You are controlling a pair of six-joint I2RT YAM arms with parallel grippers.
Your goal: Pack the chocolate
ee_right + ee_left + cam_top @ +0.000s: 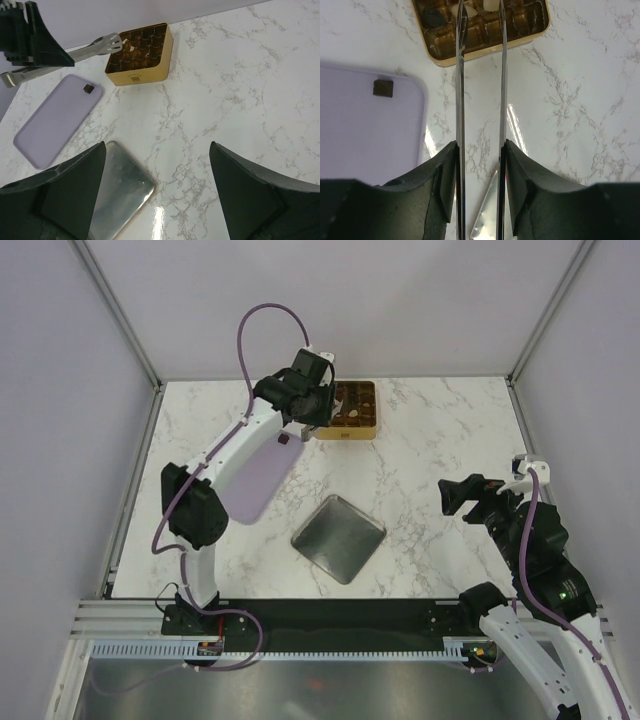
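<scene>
One dark brown square chocolate (383,88) lies on the flat lilac board (360,135), near its corner closest to the tin. The square gold tin (142,75) at the back holds more pieces in its grid: a dark round one (434,17) and some pale ones (131,48). My left gripper (480,150) is shut on thin metal tongs (462,90). Their slightly parted tips reach over the tin's near compartments, with pale pieces by the tips. My right gripper (157,165) hangs open and empty over the right side of the table.
A square silver lid (338,537) lies flat on the marble between the arms, in front of the tin. The lilac board (262,475) lies under the left arm. White walls with metal rails close off the table on three sides.
</scene>
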